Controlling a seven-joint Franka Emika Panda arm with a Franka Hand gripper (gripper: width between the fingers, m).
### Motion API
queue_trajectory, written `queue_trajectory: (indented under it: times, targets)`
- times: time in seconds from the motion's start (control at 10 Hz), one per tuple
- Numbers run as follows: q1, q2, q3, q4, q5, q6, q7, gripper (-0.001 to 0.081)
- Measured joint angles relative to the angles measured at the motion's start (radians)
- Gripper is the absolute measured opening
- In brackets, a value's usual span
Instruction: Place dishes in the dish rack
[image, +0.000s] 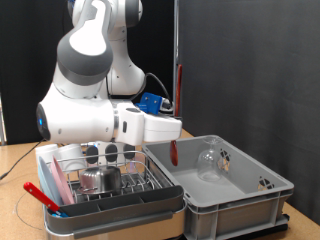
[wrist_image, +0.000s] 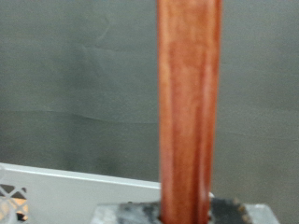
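standing upright above the fingers (image: 176, 128), red stick (image: 179, 88).

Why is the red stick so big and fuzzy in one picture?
In the wrist view the red stick sits very close to the camera, so it looks huge and out of focus; in the exterior view it is a thin, sharper stick against the dark curtain.

Black-curtained (image: 240, 60) robot lab
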Motion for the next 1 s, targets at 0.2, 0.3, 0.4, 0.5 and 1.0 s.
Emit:
queue_trajectory:
  times: [0.2,0.3,0.4,0.5,1.0]
  targets:
    - [-0.009,0.012,-0.007,0.024,-0.023,0.000,-0.003,0.0074]
    - [-0.009,0.012,-0.011,0.026,-0.030,0.032,-0.021,0.0074]
    - [-0.008,0.013,-0.012,0.026,-0.036,0.067,-0.040,0.0074]
    - [-0.009,0.014,-0.013,0.026,-0.039,0.086,-0.048,0.0074]
    - [-0.016,0.062,-0.016,0.054,-0.047,0.111,-0.057,0.0074]
